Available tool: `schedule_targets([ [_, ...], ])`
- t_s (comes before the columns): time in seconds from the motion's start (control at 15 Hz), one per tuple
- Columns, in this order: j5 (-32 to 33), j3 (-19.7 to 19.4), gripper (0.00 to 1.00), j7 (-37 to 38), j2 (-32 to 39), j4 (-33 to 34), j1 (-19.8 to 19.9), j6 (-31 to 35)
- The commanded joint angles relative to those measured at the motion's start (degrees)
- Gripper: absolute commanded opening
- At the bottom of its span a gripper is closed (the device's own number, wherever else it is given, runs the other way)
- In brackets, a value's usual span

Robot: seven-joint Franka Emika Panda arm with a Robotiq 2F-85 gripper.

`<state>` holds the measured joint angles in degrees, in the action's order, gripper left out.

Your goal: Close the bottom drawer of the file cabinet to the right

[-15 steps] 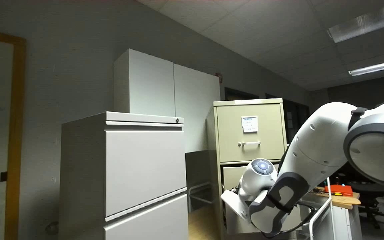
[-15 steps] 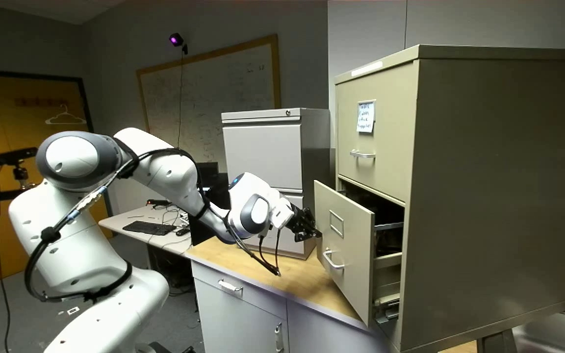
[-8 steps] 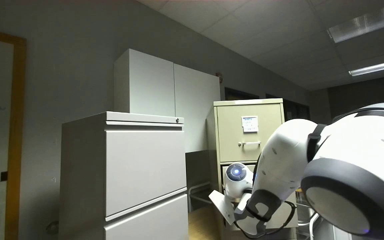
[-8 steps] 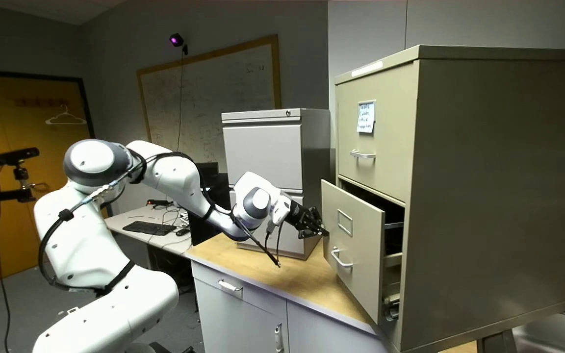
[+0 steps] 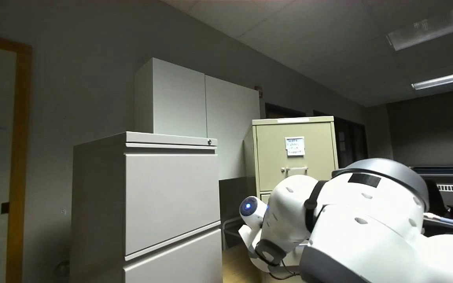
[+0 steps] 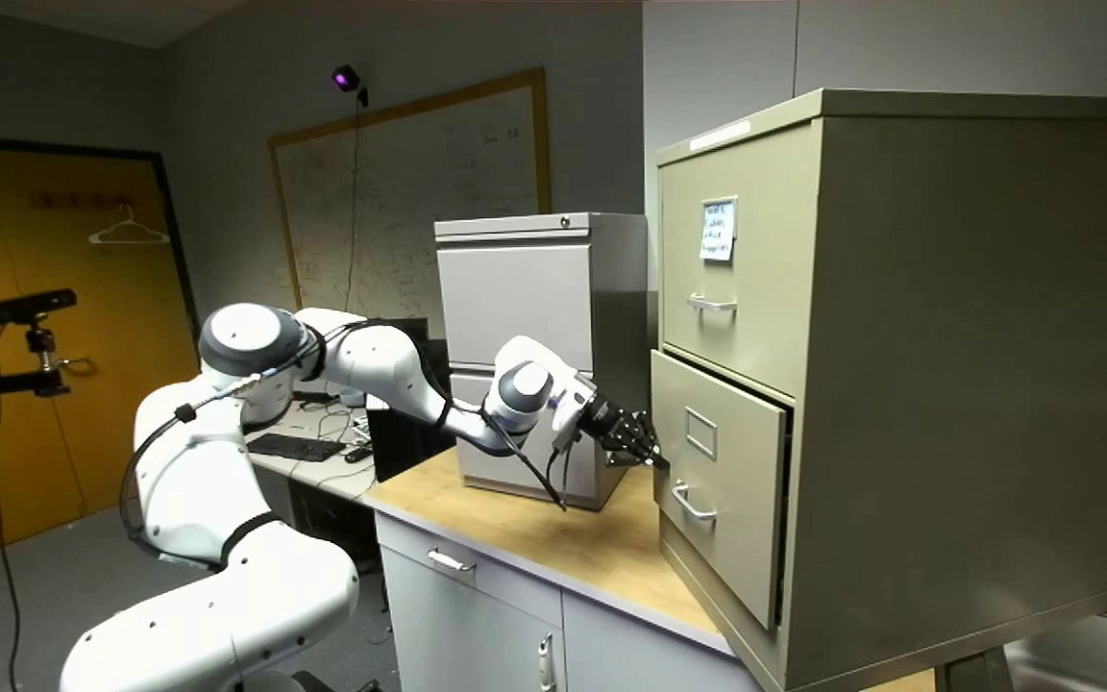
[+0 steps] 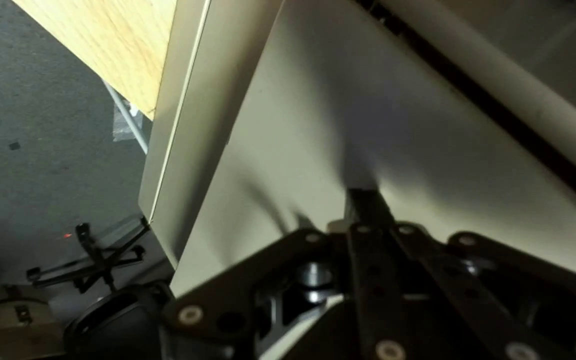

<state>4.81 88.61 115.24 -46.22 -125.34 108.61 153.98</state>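
Observation:
The beige file cabinet [image 6: 976, 384] stands at the right in an exterior view; its top drawer with the white paper sheet also shows in an exterior view [image 5: 273, 153]. Its bottom drawer [image 6: 741, 538] stands out slightly, with a narrow dark gap along the top and right edge. The drawer front fills much of the wrist view [image 7: 293, 125], with a dark gap at the right. My gripper [image 6: 661, 463] is shut and empty, its fingertips against the drawer front left of the label holder and above the handle. The fingertips show together in the wrist view [image 7: 364, 195].
A pale grey lateral cabinet [image 6: 515, 298] stands left of the file cabinet, close behind the gripper, on a wooden counter [image 6: 553, 548]. A white cupboard [image 5: 230, 118] hangs on the wall. In an exterior view my arm [image 5: 360, 212] hides the gripper and most of the bottom drawer.
The bottom drawer has slid inward from well open to a narrow gap. My gripper has moved toward the cabinet with it, fingertips staying at the drawer front. The arm has stretched forward.

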Motion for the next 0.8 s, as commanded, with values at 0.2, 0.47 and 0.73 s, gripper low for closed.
schedule_targets([
  [0.2, -3.76, 3.46, 0.0, 0.91, -9.58, 13.98, 11.49, -15.96],
  [0.47, -4.29, 1.63, 0.0, 1.39, -11.49, 14.41, 9.63, -17.8],
  [0.73, -5.7, -2.86, 0.0, 5.75, -12.87, 7.97, 3.48, -11.43],
])
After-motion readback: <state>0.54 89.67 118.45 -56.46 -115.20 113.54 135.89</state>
